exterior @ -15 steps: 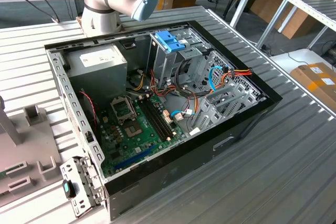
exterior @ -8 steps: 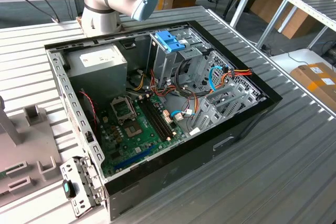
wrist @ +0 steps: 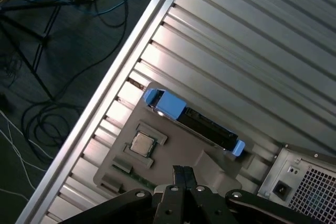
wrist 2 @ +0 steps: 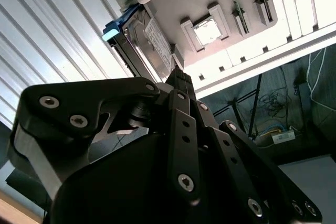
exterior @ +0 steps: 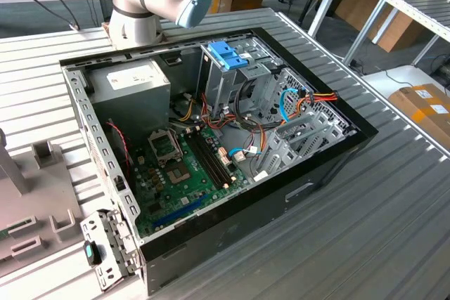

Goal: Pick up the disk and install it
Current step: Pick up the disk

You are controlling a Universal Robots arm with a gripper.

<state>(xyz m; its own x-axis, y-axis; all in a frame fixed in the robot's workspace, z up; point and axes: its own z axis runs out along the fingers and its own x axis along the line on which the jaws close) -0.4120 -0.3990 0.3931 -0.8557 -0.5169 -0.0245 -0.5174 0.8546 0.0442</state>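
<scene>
The disk (wrist: 202,124) stands on its edge in a slot of a grey fixture plate (wrist: 173,129), its light-blue carrier frame showing at both ends. In the second wrist view the disk (wrist 2: 152,38) shows a grey labelled face with a blue corner. My gripper (wrist: 182,174) hovers over the fixture plate, apart from the disk, its two black fingers pressed together with nothing between them. My gripper (wrist 2: 178,77) points toward the disk's near end. In the exterior view the open computer case (exterior: 281,194) lies on the ribbed table, its metal drive cage (exterior: 232,79) topped by a blue latch (exterior: 228,54).
A processor chip (wrist: 140,142) sits in a pocket of the fixture plate beside the disk. The case's rear corner (wrist: 304,182) is close by. The table edge (wrist: 121,82) drops to a floor with cables and stands. More holders (exterior: 42,152) stand at the exterior view's left.
</scene>
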